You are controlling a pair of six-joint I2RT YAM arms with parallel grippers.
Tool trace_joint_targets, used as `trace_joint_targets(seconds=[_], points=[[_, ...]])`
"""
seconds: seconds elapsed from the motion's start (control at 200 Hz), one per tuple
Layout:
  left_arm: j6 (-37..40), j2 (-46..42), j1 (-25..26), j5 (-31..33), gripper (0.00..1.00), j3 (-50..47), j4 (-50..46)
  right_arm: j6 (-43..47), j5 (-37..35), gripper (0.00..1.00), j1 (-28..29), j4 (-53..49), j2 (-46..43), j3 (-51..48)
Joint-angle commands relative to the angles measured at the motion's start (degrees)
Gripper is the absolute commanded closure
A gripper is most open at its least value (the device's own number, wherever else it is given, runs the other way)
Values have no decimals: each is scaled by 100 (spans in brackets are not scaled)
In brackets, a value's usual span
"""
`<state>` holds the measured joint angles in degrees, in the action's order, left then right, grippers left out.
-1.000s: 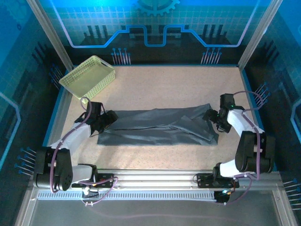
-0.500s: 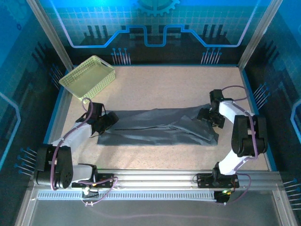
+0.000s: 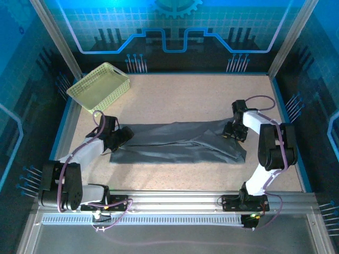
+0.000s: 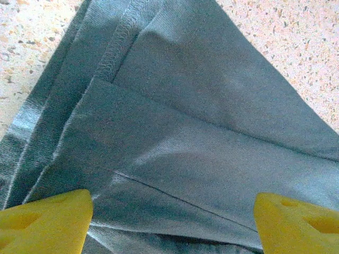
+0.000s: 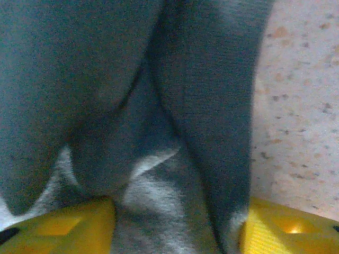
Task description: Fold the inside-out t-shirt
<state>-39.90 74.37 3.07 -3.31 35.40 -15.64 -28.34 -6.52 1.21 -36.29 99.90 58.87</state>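
Note:
The inside-out t-shirt (image 3: 175,142) lies as a long dark grey strip across the middle of the table. My left gripper (image 3: 123,136) is at its left end. In the left wrist view that gripper (image 4: 172,211) is open wide, its yellow fingertips (image 4: 47,219) low over flat layered fabric (image 4: 201,132) with a stitched hem. My right gripper (image 3: 231,130) is down at the strip's upper right corner. In the right wrist view it (image 5: 177,217) stands part-way open, with bunched folds of shirt (image 5: 201,106) rising between its yellow fingers (image 5: 63,227).
A pale yellow-green lattice basket (image 3: 98,85) sits at the back left corner. Speckled tabletop (image 3: 196,98) lies bare behind the shirt and in front of it. Blue walls and metal posts ring the table.
The right arm has swung inward and back onto the shirt's upper right corner, and its jaws have narrowed around fabric. The left gripper has hardly moved.

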Motion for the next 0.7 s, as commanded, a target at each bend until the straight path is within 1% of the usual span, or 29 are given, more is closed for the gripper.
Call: trace_joint_targets(seconds=[0.0,0.05,0.06,0.22,0.32,0.405,0.59,0.695], points=[[136,77,19,23,20,-112,60,-60,243,43,153,-34,238,-140],[146,123,11,60,19,-121,61,-71,221,48,162,-52,222,-156],[155,133,16,72,19,-121,61,-67,213,50,166,-49,207,-161],[99,352,-8,264,19,-133,-62,-72,73,68,190,-79,136,-192],[52,368,-8,241,19,-226,34,-75,-20,80,126,-63,19,-261],[44,398,-9,241,19,-227,8,-91,-105,88,39,-87,-104,-303],[-69,447,78,199,19,-262,-18,-141,-309,100,-181,-171,-431,-357],[-153,462,273,256,18,-303,-10,-163,-360,100,-382,-209,-658,-386]])
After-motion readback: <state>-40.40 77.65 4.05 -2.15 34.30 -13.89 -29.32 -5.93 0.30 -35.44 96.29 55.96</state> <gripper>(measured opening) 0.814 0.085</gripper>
